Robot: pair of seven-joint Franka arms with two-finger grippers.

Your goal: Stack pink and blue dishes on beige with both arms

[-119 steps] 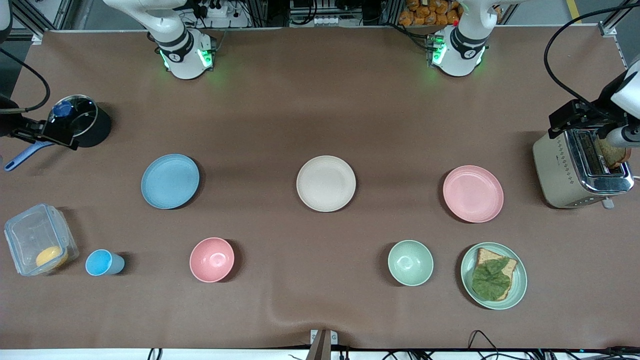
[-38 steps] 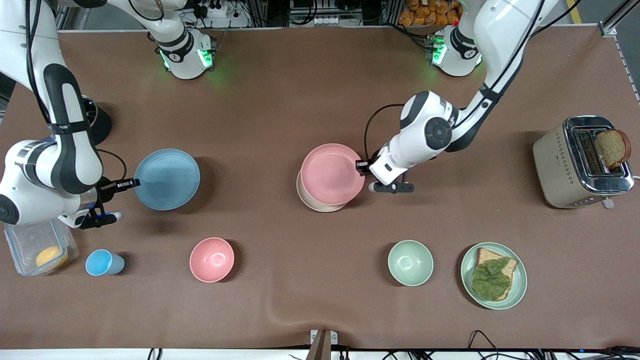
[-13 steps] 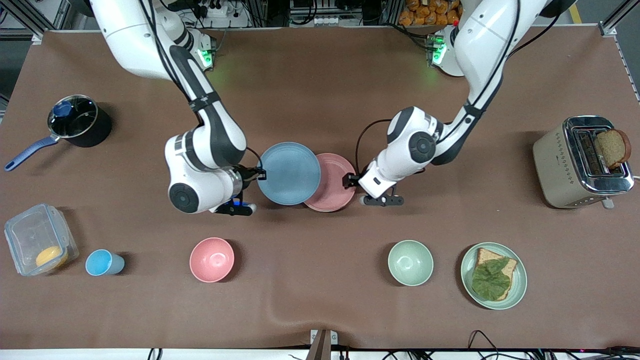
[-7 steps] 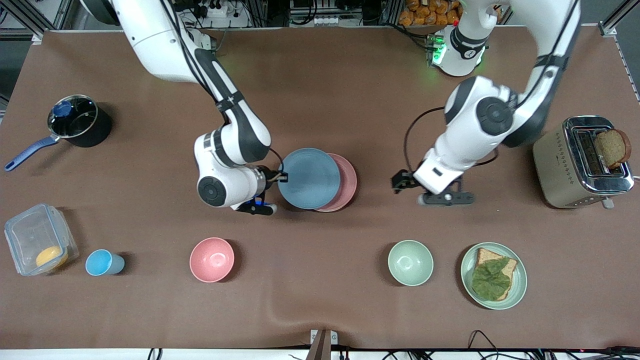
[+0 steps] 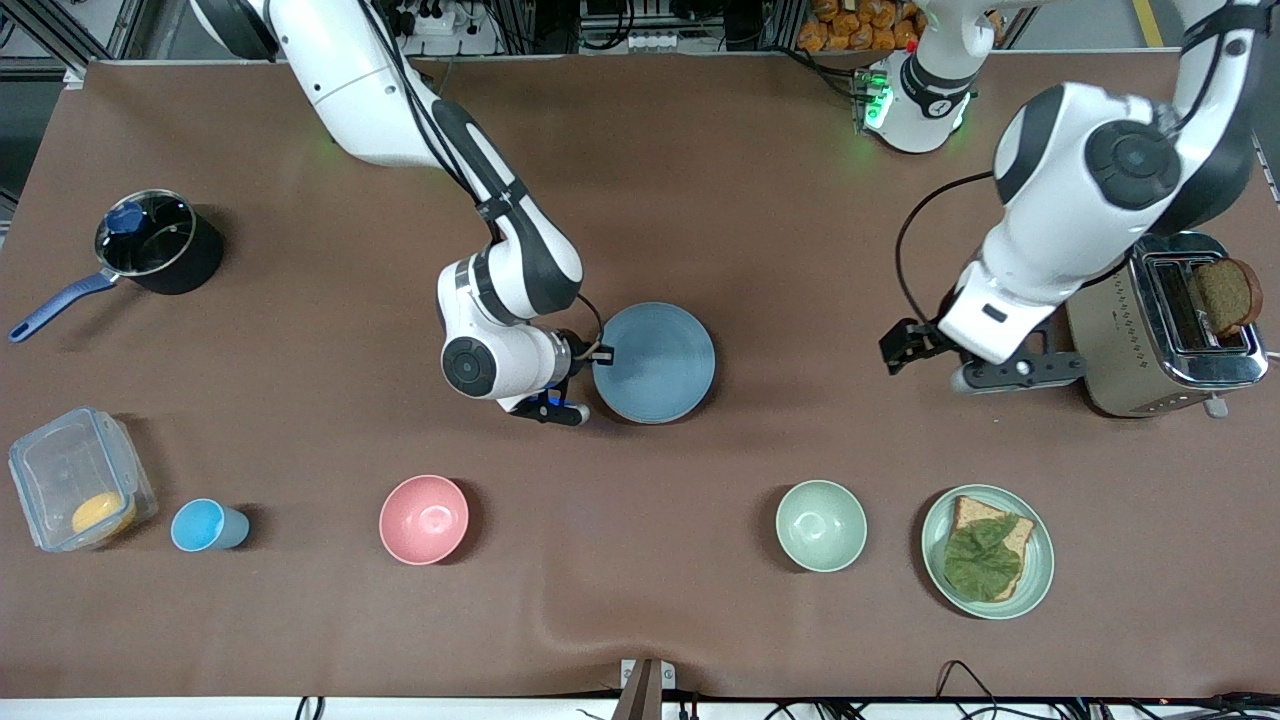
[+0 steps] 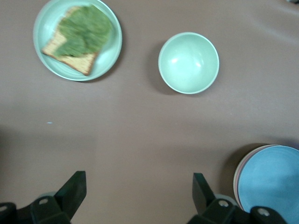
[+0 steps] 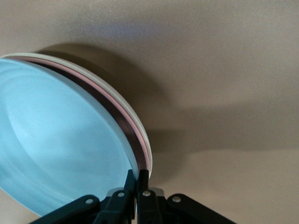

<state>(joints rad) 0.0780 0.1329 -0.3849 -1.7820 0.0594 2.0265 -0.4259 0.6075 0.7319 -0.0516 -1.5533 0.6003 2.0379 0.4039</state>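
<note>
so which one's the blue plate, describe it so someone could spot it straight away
Start at the middle of the brown table, where the right gripper is shut on a rim. The blue plate it grips tops a stack over the pink plate and beige plate. Unlike the small blue cup, it is wide and flat.

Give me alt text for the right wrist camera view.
The right gripper pinches the rim of the blue plate, tilted over the pink plate and beige plate stacked beneath it. Bare brown table fills the rest.
</note>
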